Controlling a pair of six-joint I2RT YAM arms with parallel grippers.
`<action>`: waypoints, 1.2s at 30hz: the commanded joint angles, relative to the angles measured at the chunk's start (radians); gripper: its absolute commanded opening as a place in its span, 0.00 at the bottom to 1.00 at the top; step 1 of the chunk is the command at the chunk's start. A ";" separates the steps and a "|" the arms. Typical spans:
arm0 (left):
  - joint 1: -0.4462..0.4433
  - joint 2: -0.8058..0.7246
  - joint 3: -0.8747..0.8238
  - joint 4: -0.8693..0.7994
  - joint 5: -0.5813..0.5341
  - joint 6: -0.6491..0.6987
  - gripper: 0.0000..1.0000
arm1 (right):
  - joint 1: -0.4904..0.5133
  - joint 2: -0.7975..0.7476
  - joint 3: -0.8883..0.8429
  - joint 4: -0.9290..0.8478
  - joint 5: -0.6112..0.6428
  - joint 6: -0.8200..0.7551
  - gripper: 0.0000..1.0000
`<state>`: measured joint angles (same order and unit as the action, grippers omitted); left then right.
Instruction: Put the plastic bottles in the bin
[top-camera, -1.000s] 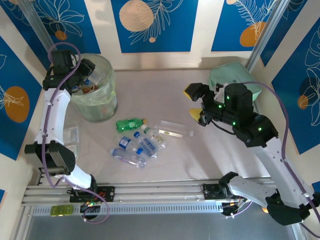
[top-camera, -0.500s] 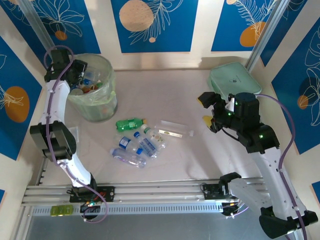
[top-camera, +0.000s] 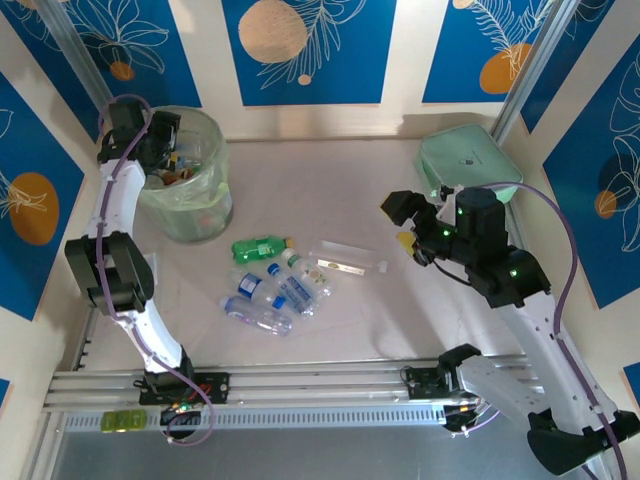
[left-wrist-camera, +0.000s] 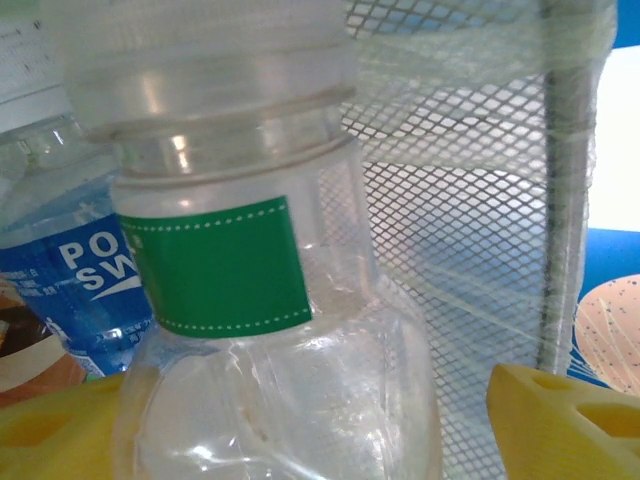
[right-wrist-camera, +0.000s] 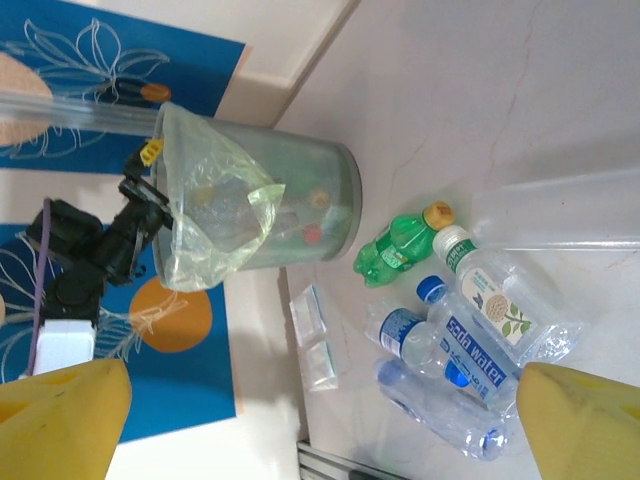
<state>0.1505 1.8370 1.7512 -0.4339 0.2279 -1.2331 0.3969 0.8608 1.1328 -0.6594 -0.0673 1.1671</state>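
My left gripper (top-camera: 160, 140) is at the mouth of the bin (top-camera: 203, 215), at the back left. In the left wrist view it (left-wrist-camera: 310, 425) is open around a clear green-labelled bottle (left-wrist-camera: 260, 330), with a gap at the right finger (left-wrist-camera: 565, 420). A blue-labelled bottle (left-wrist-camera: 75, 290) lies beside the clear one, away from the bin's mesh wall (left-wrist-camera: 470, 200). On the table lie a green bottle (top-camera: 258, 247) (right-wrist-camera: 400, 245), a white-capped clear one (top-camera: 303, 275) (right-wrist-camera: 500, 300) and blue-labelled ones (top-camera: 268, 290) (right-wrist-camera: 460, 345). My right gripper (top-camera: 403, 223) (right-wrist-camera: 320, 420) hangs open, right of them, holding nothing.
A long clear packet (top-camera: 348, 258) (right-wrist-camera: 560, 215) lies right of the bottles. A mint-green case (top-camera: 468, 160) sits at the back right. Small clear sachets (right-wrist-camera: 318, 345) lie near the left wall. Blue patterned walls enclose the table.
The right gripper moved slightly to the right, then came back a little towards the middle. The left gripper has stayed at the bin's mouth, shifting slightly.
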 joint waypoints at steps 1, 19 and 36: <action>0.005 -0.083 0.022 -0.022 0.017 0.022 0.83 | 0.015 -0.009 0.024 0.028 0.034 -0.056 0.99; -0.047 -0.463 -0.016 -0.406 -0.142 0.319 0.89 | 0.040 -0.016 0.004 -0.021 0.000 -0.379 0.99; -0.358 -0.915 -0.521 -0.616 -0.216 0.393 0.99 | 0.443 0.320 0.067 -0.267 0.153 -0.768 0.82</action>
<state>-0.2016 0.9550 1.2922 -0.9791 -0.0082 -0.8726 0.7986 1.1313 1.1637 -0.8150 0.0265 0.4843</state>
